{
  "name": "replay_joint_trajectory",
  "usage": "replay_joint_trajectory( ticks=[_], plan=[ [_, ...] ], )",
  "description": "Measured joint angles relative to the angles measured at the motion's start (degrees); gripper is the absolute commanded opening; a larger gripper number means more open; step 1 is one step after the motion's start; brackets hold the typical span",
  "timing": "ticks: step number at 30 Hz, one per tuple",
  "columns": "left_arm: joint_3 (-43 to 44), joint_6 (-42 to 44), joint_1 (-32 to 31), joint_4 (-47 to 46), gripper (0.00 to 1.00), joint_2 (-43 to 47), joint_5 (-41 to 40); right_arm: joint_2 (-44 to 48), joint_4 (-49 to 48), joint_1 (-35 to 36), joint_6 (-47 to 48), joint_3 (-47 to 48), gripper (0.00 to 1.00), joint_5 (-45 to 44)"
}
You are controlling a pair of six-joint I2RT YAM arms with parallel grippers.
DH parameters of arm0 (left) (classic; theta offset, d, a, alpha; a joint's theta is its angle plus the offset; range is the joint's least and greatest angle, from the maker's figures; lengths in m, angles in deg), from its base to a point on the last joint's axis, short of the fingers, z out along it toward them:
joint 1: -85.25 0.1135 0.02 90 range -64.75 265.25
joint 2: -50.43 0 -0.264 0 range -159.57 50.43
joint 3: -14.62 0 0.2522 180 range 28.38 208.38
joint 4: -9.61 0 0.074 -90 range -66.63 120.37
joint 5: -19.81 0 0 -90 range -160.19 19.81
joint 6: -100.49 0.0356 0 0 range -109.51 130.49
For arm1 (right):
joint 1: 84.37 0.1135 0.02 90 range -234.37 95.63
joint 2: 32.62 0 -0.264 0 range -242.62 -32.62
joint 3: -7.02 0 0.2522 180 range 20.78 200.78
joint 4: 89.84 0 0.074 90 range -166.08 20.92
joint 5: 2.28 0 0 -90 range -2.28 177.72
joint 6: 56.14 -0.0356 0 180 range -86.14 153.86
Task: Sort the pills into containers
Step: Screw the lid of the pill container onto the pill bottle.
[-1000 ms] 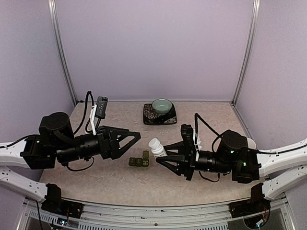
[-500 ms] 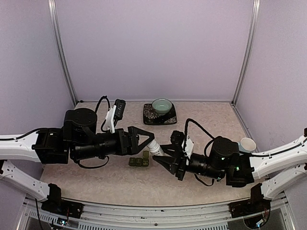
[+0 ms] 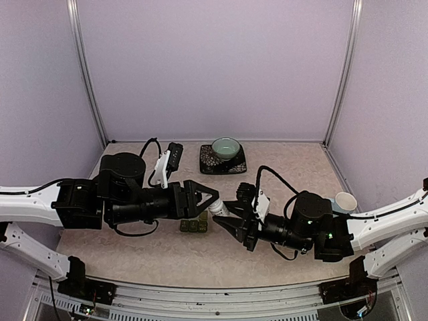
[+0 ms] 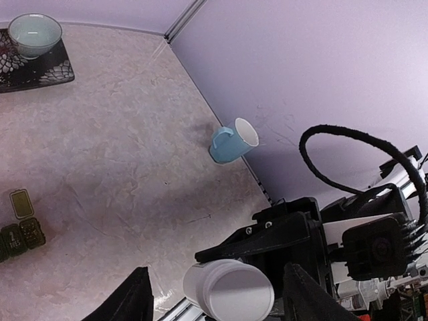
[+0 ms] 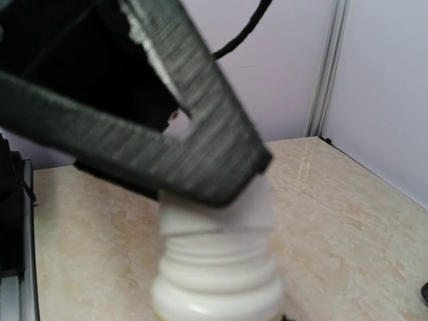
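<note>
**Top view:** Your left gripper (image 3: 210, 203) and right gripper (image 3: 229, 215) meet nose to nose above mid-table, with a white pill bottle (image 3: 217, 208) tilted between them. The right gripper is clamped on the bottle's body, apparently to offer the cap to its partner. The containers (image 3: 194, 225), a dark green strip, lie on the table (image 3: 287, 175) just on the near side of the bottle, probably so the pills have a short trip. A teal bowl (image 3: 226, 146) sits on a dark mat (image 3: 208, 164) at the back. A pale blue mug (image 3: 344, 200) stands far right.

**Left wrist view:** Your left fingers (image 4: 137, 301) stand spread on either side of the cap (image 4: 231, 291). A gap shows on each side, so they have no grip on it yet. One compartment lid looks flipped open.

**Right wrist view:** It is blurred, but the left gripper straddles the cap from above, likely lined up for a twist. The right gripper's own fingers are out of shot.
</note>
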Motion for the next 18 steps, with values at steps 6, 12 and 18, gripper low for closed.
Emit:
replay_joint_trajectory(
  ticks=[6,12,18],
  plan=[
    [0.61,-0.11,0.00,-0.33,0.53,-0.31,0.22,-0.44,0.00,0.02,0.02,0.28,0.27,0.00],
    [0.66,-0.11,-0.04,-0.33,0.47,-0.55,0.74,-0.87,0.02,0.02,0.02,0.83,0.27,-0.02],
    [0.66,-0.13,-0.42,-0.31,0.40,-0.90,1.07,-0.90,0.04,0.02,0.11,0.92,0.27,-0.42]
  ],
)
